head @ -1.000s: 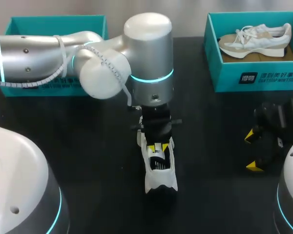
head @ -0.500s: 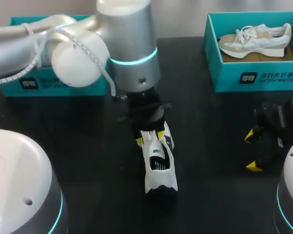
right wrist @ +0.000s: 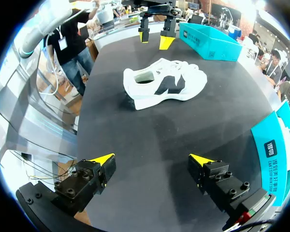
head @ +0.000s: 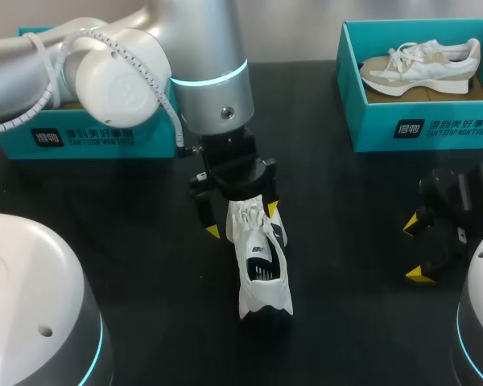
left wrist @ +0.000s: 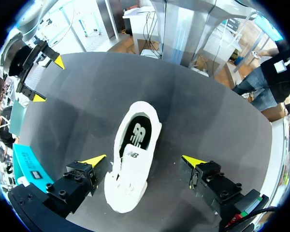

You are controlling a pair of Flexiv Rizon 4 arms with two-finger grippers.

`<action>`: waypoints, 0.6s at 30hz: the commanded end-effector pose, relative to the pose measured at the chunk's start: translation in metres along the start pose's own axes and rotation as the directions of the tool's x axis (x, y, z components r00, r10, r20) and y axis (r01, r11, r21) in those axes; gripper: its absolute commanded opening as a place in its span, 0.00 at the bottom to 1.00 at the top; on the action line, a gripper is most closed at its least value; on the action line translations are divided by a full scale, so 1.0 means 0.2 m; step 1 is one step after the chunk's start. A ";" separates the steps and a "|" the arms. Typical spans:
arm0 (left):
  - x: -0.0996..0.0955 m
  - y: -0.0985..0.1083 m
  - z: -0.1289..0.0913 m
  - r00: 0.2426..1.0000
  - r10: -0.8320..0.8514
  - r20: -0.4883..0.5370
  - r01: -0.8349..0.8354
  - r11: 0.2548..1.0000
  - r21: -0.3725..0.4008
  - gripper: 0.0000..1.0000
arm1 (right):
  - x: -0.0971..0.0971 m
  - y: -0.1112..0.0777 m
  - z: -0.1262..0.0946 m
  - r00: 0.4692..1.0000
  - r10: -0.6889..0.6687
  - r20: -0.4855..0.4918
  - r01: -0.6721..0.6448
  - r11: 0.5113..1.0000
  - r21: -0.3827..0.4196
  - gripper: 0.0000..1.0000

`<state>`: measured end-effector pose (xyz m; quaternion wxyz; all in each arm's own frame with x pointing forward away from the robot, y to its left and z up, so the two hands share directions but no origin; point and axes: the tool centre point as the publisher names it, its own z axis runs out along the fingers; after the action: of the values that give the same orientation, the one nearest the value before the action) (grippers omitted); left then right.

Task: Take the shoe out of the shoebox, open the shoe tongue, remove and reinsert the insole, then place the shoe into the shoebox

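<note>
Shoe first: it is out on the black table, upright on its sole near the middle. Taking the head view as a dial, its long axis runs close to 12-to-6, laced forefoot at the 12 end and open heel at the 6 end. The left gripper hangs right over the forefoot with its yellow-tipped fingers spread wide, one on each side of the shoe's width, at about 9 and 3 of the laces. From its own wrist camera the left gripper straddles the shoe. One tip sits just beside the upper, and I see no pinch from both sides, so the grip is not closed on anything. The tongue lies under the wrist, and the dark insole shows through the opening ahead of the fingers. The right gripper sits at 3 o'clock of the shoe, well apart, its fingers also spread and holding nothing. Its camera sees the shoe broadside, far ahead of the right gripper. The teal shoebox at about 1 o'clock holds a second shoe, and another box stands at 10 o'clock. By my reckoning the left arm is far the nearer, and the insole lies toward 6 from its fingers, along the shoe's length.
</note>
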<state>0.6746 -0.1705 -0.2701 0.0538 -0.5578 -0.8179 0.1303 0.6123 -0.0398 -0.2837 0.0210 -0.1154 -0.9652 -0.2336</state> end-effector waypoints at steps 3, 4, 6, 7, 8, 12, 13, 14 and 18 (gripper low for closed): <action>0.06 -0.10 0.00 0.964 -0.264 -0.017 0.263 0.964 -0.021 1.00 | 0.00 0.00 0.00 1.000 0.001 0.002 -0.001 1.000 0.003 1.00; 0.08 -0.13 0.00 0.935 -0.352 -0.038 0.352 0.936 -0.017 1.00 | 0.00 0.00 0.00 1.000 0.001 0.002 -0.001 1.000 0.003 1.00; 0.07 -0.18 0.00 0.741 -0.671 -0.008 0.663 0.733 -0.152 1.00 | 0.00 0.00 0.00 1.000 0.001 0.002 -0.001 1.000 0.003 1.00; 0.08 -0.19 -0.01 0.644 -0.764 0.050 0.756 0.624 -0.199 1.00 | 0.00 0.00 0.00 1.000 0.001 0.002 -0.001 1.000 0.003 1.00; 0.08 -0.19 -0.01 0.644 -0.764 0.050 0.756 0.624 -0.199 1.00 | 0.00 0.00 0.00 1.000 0.001 0.002 -0.001 1.000 0.003 1.00; 0.08 -0.19 -0.01 0.644 -0.764 0.050 0.756 0.624 -0.199 1.00 | 0.00 0.00 0.00 1.000 0.001 0.002 -0.001 1.000 0.003 1.00; 0.08 -0.19 -0.01 0.644 -0.764 0.050 0.756 0.624 -0.199 1.00 | 0.00 0.00 0.00 1.000 0.001 0.002 -0.001 1.000 0.003 1.00; 0.08 -0.19 -0.01 0.644 -0.764 0.050 0.756 0.624 -0.199 1.00 | 0.00 0.00 0.00 1.000 0.001 0.002 -0.001 1.000 0.003 1.00; 0.08 -0.19 -0.01 0.644 -0.764 0.050 0.756 0.624 -0.199 1.00 | 0.00 0.00 0.00 1.000 0.001 0.002 -0.001 1.000 0.003 1.00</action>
<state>0.6378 -0.1640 -0.2612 0.0713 -0.2989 -0.9496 0.0622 0.6123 -0.0398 -0.2837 0.0209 -0.1154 -0.9652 -0.2336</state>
